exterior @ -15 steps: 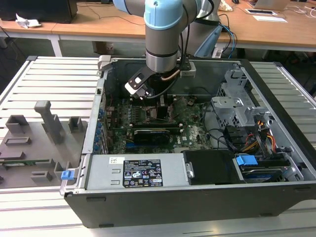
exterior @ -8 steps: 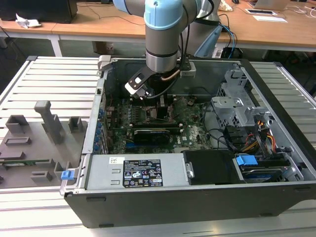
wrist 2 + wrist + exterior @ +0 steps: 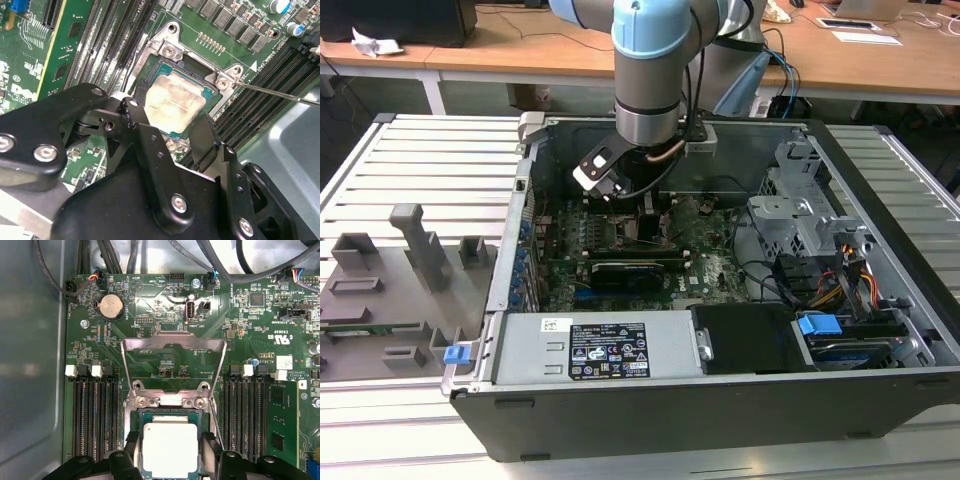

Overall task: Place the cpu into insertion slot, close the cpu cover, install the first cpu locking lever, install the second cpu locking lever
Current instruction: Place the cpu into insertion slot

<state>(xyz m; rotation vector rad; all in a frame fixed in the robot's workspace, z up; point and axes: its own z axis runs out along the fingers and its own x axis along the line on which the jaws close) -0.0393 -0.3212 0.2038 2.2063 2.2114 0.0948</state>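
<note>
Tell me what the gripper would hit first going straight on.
Most likely the cpu, directly ahead of the gripper over the insertion slot; how far off is unclear.

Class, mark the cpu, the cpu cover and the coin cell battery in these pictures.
cpu [image 3: 170,450]: first wrist view, middle of its metal top.
cpu cover [image 3: 172,343]: first wrist view, the frame's end bar.
coin cell battery [image 3: 111,306]: first wrist view, its round face.

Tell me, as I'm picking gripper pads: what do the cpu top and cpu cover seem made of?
The cpu: likely metal, matte silvery-grey top with a dull, smudged sheen. The cpu cover: thin sheet metal, probably steel; bare grey, stamped and folded.
</note>
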